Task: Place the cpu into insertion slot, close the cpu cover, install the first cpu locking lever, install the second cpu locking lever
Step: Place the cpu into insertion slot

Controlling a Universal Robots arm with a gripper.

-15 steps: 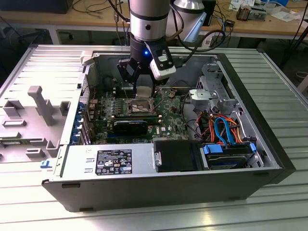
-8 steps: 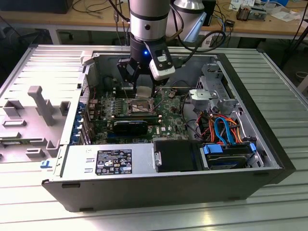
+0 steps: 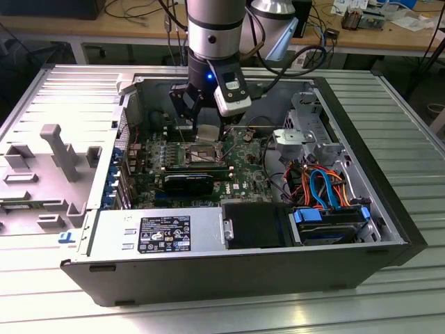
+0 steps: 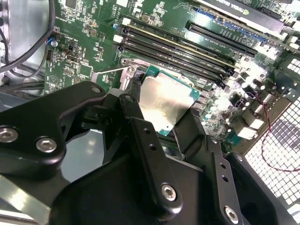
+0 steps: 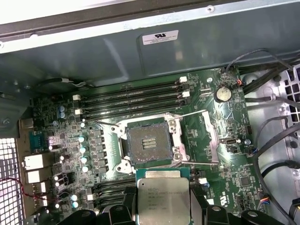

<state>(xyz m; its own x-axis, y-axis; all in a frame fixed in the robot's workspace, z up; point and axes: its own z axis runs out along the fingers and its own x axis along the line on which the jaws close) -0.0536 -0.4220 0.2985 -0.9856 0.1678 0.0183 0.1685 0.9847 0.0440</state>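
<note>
Inside an open computer case [image 3: 243, 271] that lies on its side on a ribbed metal table [image 3: 389, 306], I see the arm reaching down over the green motherboard [image 5: 225, 140]. In the exterior view the gripper [image 3: 200, 129] hangs just above the middle of the board, towards the far wall of the case.

The claw is clamped on the cpu [image 5: 163, 197]. In the first wrist view its two black fingers [image 5: 125, 208] press against opposite edges of the chip, and the silver-grey top faces the camera. The second wrist view shows the same hold from the other side: the gripper [image 4: 164, 129] has the square metal plate of the cpu [image 4: 166, 105] pinched between its tips, raised above the board.

The insertion slot [image 5: 147, 143] lies open, and its dark square recess with the field of contacts is uncovered. The cpu sits just beside the slot's near edge in the first wrist view, not in it. In the exterior view the insertion slot [image 3: 201, 154] is right under the gripper.

Long black memory slots [image 5: 131, 101] run beside the socket on the side away from the chip. A grey power supply [image 3: 163, 233] fills the near wall of the case.
</note>
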